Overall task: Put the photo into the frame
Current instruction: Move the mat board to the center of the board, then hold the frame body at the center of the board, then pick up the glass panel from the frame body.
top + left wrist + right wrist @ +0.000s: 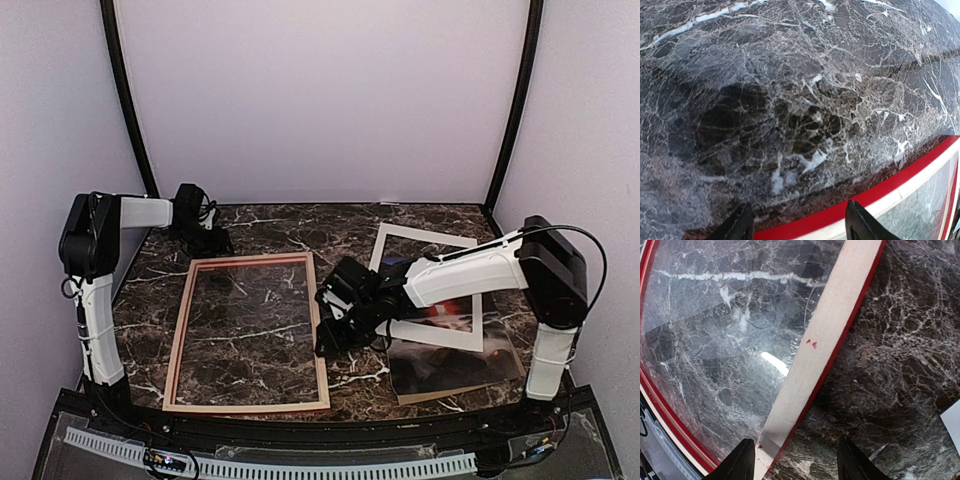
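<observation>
Right hand point(328, 338): released, its two fingers point(742, 462) spread wide and grasping nothing. It hung over the nearest long rail of the frame point(250, 259), and in the wrist view the rail ran between the fingertips. Whether they touched it could not be told.
Left hand point(205, 238): also released, fingers apart, just past the frame corner nearest it. A red edge of the rail crossed under its fingertips.
Photo point(455, 365): lay flat behind the right hand, toward that arm's base and partly beneath the forearm. It was outside the frame and apart from it.
Mat point(430, 237): a white border with a cut-out window, tilted, lying over the photo's far part. The print showed through the window.
Materials: the frame rails were thin and straight, pale bare wood on top and red on the sides, around a clear glossy pane that caught the light. The photo was thin, dark and glossy, with an orange-red patch. The counter point(300, 225) was dark marble veined in white.
Open room: bare counter lay between the frame's rail and the mat, and beyond both hands on the far side.
</observation>
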You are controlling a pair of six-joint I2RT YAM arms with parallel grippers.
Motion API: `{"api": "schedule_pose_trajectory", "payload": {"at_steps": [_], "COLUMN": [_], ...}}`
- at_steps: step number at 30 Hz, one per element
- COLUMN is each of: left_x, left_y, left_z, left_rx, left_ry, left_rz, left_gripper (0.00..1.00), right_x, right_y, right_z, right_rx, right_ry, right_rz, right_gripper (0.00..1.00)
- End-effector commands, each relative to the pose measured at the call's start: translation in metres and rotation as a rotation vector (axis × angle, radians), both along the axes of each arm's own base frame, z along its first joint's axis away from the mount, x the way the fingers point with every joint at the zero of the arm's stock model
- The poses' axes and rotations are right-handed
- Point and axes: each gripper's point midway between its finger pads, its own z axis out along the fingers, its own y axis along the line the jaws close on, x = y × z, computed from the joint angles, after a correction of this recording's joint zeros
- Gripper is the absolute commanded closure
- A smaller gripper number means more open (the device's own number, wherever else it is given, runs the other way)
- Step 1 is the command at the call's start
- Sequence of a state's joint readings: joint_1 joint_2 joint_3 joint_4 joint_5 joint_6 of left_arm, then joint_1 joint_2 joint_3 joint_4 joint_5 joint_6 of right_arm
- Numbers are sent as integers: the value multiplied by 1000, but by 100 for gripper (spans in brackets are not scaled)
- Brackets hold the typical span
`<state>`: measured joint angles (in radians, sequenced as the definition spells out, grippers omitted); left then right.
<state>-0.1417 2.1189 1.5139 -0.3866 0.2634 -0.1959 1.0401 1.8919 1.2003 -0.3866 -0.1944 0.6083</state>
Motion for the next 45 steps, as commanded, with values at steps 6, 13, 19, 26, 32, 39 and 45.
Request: {"api": "schedule_pose_trajectory", "payload": {"at_steps": [6,13,19,26,32,39,45], "left_x": [-27,-23,-27,-43,-54,-47,-45], "left_y": [4,-7,-29,-42,-42,-37,-26], "left_z": [13,29,40,33,23,26,25], "left_rx": [-7,-43,28,83,101,116,94], "left_ry": [88,45,-1,-6,4,-28,-41], "left_rz": [16,-52,-217,-401,-484,-488,-477], "left_gripper": [29,27,26,26,25,25,25], "right_x": [0,23,56,81,86,83,81], "right_y": [10,-20,-50,-69,-77,-74,-73], "right_z": [-13,-17,-9,-8,-8,-11,-14], "right_rx": [-78,-186,-235,-242,-237,-214,-209], "right_ry": [-28,-74,-149,-164,-162,-145,-134], "right_rz": [29,17,61,88,91,100,105], "right_gripper": [49,77,88,91,91,92,92]}}
